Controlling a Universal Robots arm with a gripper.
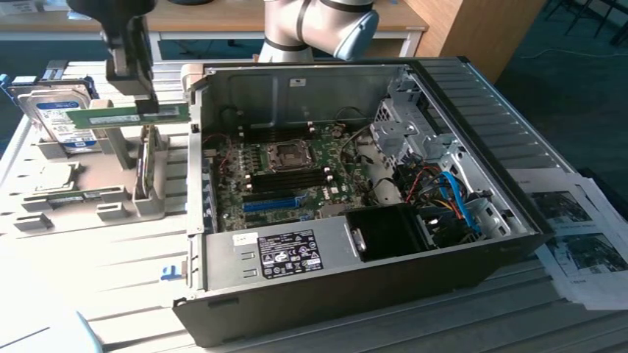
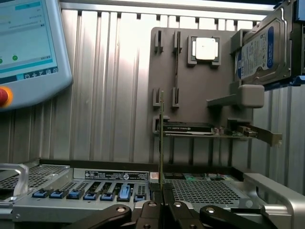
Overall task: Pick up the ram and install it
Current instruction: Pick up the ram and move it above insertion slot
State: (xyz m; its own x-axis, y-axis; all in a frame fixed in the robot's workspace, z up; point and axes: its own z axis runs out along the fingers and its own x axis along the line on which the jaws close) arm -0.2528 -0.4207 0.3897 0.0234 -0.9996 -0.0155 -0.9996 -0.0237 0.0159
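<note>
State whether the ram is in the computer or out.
Out: the gripper holds the ram above the parts tray, beside the open computer.

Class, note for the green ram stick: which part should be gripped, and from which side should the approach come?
Pinch the ram across its two flat faces, along its upper long edge, coming from above. It is thin, flat and level on edge, so fingers on both faces hold it square and leave the lower edge free. The gripper holds it so.
</note>
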